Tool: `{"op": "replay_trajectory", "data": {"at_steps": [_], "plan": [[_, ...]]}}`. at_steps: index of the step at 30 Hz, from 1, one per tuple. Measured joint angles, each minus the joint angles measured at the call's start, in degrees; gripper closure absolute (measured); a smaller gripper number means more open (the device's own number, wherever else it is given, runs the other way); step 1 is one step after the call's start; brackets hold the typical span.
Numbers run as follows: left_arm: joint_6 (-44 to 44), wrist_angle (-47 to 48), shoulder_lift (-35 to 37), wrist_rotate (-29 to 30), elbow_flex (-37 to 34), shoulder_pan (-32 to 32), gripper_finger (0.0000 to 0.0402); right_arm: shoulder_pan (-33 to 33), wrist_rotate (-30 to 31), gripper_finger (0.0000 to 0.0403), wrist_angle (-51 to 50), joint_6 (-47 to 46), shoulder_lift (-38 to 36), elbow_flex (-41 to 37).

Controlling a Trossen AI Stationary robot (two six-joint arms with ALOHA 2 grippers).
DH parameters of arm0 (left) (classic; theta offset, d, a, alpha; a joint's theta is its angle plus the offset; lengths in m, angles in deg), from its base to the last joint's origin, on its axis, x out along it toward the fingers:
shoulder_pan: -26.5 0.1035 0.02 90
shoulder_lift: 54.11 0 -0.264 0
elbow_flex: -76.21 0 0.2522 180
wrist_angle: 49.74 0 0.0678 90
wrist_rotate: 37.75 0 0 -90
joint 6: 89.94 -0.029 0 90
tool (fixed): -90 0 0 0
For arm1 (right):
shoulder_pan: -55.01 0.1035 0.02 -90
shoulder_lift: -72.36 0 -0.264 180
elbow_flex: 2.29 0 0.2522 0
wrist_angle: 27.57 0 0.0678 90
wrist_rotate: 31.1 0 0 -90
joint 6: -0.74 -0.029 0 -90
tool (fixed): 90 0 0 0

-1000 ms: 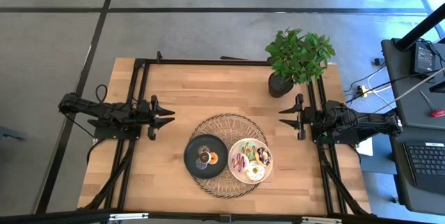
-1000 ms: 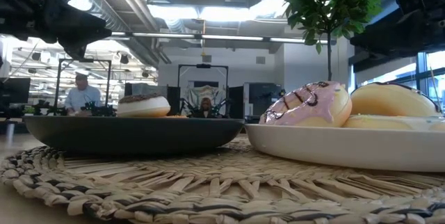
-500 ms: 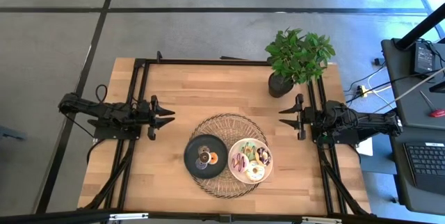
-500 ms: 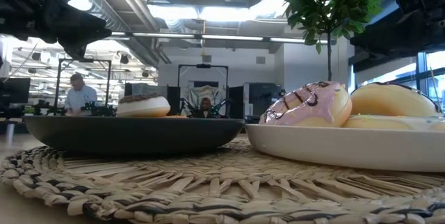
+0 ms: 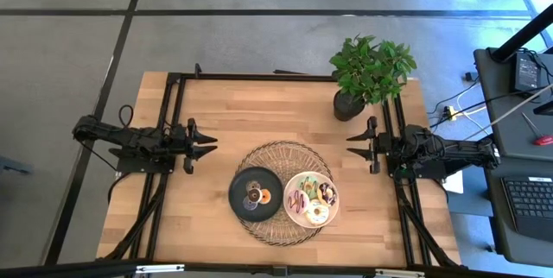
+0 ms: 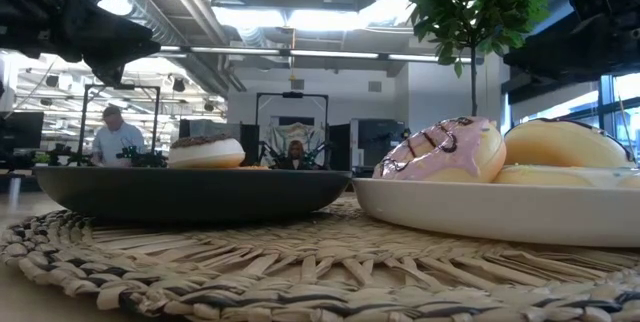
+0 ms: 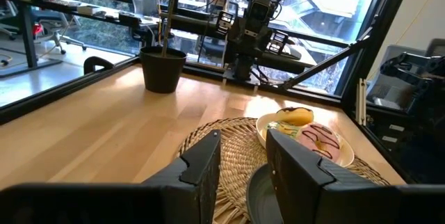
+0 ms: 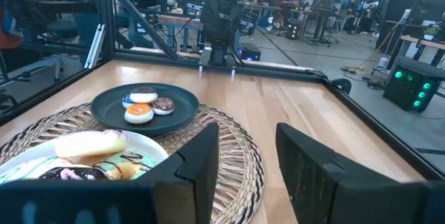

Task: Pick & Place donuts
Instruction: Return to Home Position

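Four small donuts [image 5: 255, 197] lie on a round black plate [image 5: 241, 186]; in the right wrist view they are a cream one [image 8: 143, 95], an orange one, a brown one and a partly hidden blue one. Several more donuts [image 5: 313, 204] lie on a round white plate [image 5: 333, 187], among them a striped pink one [image 6: 442, 152]. Both plates rest on a woven mat [image 5: 283, 153]. My left gripper [image 5: 212, 145] hovers open at the table's left side, my right gripper [image 5: 351, 145] open at the right side. Neither touches anything.
A potted plant [image 5: 367, 72] stands near the table's far right corner. A black metal frame [image 5: 177, 97] runs along the table's left, far and right sides. Bare wood lies between the mat and each gripper. People show in the room beyond.
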Motion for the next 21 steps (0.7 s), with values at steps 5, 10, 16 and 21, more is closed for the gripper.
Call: {"op": "replay_trajectory", "data": {"at_steps": [5,10,16,21], "plan": [[0.0,0.0,0.0,0.0,0.0,0.0,0.0288,0.0,0.0,0.0257,0.0,0.0,0.0,0.0],[0.0,0.0,0.0,0.0,0.0,0.0,0.0287,0.0,0.0,0.0257,0.0,0.0,0.0,0.0],[0.0,0.0,0.0,0.0,0.0,0.0,0.0290,0.0,0.0,0.0257,0.0,0.0,0.0,0.0],[0.0,0.0,0.0,0.0,0.0,0.0,0.0286,0.0,0.0,0.0257,0.0,0.0,0.0,0.0]]}}
